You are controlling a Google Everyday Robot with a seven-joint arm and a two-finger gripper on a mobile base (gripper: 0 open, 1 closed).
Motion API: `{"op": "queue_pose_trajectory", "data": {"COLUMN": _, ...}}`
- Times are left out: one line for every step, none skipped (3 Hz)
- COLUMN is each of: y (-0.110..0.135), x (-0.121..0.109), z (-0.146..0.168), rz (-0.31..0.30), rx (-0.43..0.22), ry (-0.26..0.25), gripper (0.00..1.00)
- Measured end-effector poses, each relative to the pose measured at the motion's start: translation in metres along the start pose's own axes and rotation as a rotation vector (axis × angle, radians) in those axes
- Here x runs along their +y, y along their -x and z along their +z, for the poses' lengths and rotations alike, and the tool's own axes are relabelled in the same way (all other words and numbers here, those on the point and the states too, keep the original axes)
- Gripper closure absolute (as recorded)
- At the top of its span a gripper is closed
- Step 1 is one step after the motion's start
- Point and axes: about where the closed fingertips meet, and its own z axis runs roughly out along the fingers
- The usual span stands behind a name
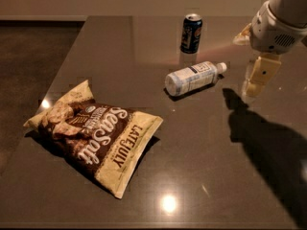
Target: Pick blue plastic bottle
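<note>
The blue plastic bottle (194, 77) lies on its side on the dark table (201, 152). It is clear, with a pale blue-white label and a white cap pointing right. My gripper (257, 80) hangs from the white arm (276, 25) at the right. It is above the table, just right of the bottle's cap, apart from the bottle and holding nothing.
A dark blue drink can (191, 33) stands upright just behind the bottle. A large Late July Sea Salt chip bag (93, 134) lies at the front left. The table's left edge (50, 97) runs diagonally beside the floor. The arm's shadow (268, 138) falls at the right.
</note>
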Motion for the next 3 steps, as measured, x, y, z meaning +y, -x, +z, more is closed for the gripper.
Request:
{"op": "queue_pose_trajectory", "data": {"y": 0.007, "x": -0.030, "z": 0.021, "rz": -0.047, "rx": -0.022, "ry": 0.024, "gripper": 0.00}}
{"op": "queue_pose_trajectory", "data": {"y": 0.012, "x": -0.056, "z": 0.040, "rz": -0.088, "rx": -0.028, "ry": 0.044, "gripper": 0.00}}
{"op": "queue_pose_trajectory", "data": {"y": 0.018, "x": -0.074, "z": 0.057, "rz": -0.127, "rx": -0.030, "ry": 0.064, "gripper": 0.00}}
